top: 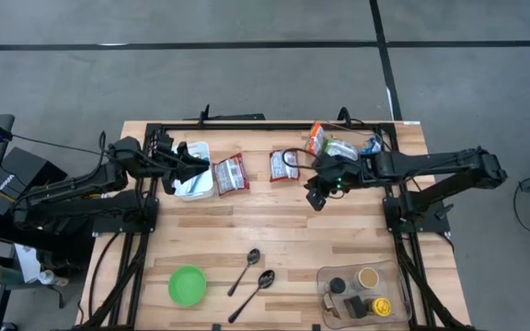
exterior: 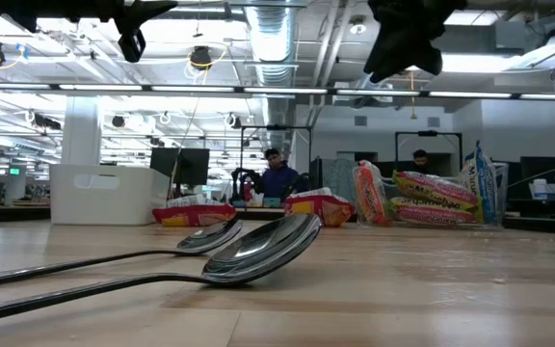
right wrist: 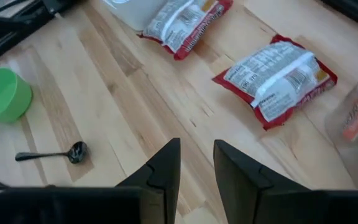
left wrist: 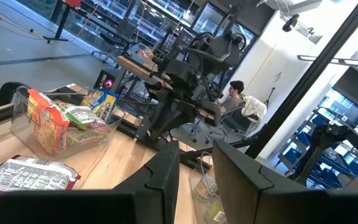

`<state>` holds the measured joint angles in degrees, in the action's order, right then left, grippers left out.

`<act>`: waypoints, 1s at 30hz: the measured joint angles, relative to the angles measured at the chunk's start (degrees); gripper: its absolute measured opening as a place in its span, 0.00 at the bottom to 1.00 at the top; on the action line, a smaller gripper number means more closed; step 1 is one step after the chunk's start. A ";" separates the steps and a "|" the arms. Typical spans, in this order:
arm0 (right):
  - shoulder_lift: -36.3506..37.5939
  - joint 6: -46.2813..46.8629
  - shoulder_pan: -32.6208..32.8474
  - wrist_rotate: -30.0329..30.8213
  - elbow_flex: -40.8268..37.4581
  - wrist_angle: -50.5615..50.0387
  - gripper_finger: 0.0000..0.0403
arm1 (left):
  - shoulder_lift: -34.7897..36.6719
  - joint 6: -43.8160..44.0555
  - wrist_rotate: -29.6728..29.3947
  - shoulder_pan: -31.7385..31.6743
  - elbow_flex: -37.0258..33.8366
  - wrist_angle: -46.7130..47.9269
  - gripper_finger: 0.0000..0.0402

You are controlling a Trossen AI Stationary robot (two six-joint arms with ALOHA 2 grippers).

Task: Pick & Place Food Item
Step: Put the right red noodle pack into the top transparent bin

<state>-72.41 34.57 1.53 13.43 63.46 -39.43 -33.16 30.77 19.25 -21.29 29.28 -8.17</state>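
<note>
Two red-and-white food packets lie flat on the wooden table: one (top: 231, 174) (right wrist: 185, 22) next to a white container (top: 194, 182), the other (top: 284, 165) (right wrist: 275, 78) further right. A clear bin (top: 339, 144) (left wrist: 67, 124) at the far edge holds more packets. My right gripper (top: 316, 198) (right wrist: 197, 168) hangs above the table, just near of the right packet, tilted down, with its fingers slightly apart and nothing between them. My left gripper (top: 196, 170) (left wrist: 196, 180) is level above the white container, also slightly open with nothing in it.
A green bowl (top: 188, 284) and two spoons (top: 244, 271) (top: 258, 289) lie toward the near edge. A clear tray (top: 366, 292) of small jars stands at the near right. Bare wood lies between the packets and the spoons. People sit beyond the table.
</note>
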 joint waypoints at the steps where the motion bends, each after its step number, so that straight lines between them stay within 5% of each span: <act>1: -0.03 -0.46 -0.01 -0.07 0.00 0.20 0.23 | -0.01 -0.02 -0.02 0.01 0.00 -0.01 0.23; 16: -0.03 -16.62 -3.43 0.02 0.00 9.18 0.23 | 0.01 -0.07 -0.20 -0.01 0.00 -0.01 0.23; 30: -0.05 -9.47 -11.19 0.06 0.00 11.85 0.23 | 0.01 -0.09 -0.13 -0.01 0.00 -0.01 0.23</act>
<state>-72.47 25.11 -9.66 13.49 63.46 -27.57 -33.15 30.68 19.11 -21.30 29.28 -8.19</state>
